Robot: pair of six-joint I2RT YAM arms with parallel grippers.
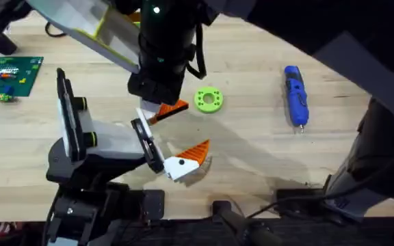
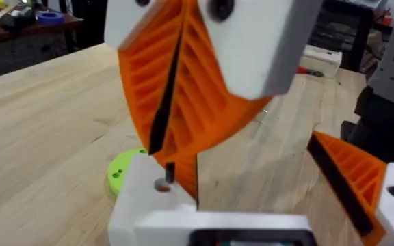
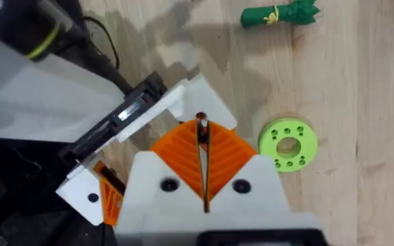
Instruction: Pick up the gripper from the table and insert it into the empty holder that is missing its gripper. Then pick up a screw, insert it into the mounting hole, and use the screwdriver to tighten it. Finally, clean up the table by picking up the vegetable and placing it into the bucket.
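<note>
Pinching a screw [image 3: 200,124] in the right gripper's [image 3: 202,137] shut jaws above the mounting hole [image 2: 161,185] of the gripper [image 2: 149,201], apparently already seated in the holder [image 1: 142,133], with the left gripper's [image 2: 265,212] jaws wide open and empty, and leaving the screwdriver [image 1: 295,96] on the far right surface [image 1: 252,150] and the vegetable [image 3: 279,15] for later.

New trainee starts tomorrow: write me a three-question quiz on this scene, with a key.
1. True or false: the screwdriver lies on the table with nothing gripping it.
2. Pick one: the right gripper, jaws shut, holds A) the screwdriver, B) a screw, C) a coin.
3. Short answer: where does the vegetable lie?

Key: 1 true; 2 B; 3 on the table.
</note>
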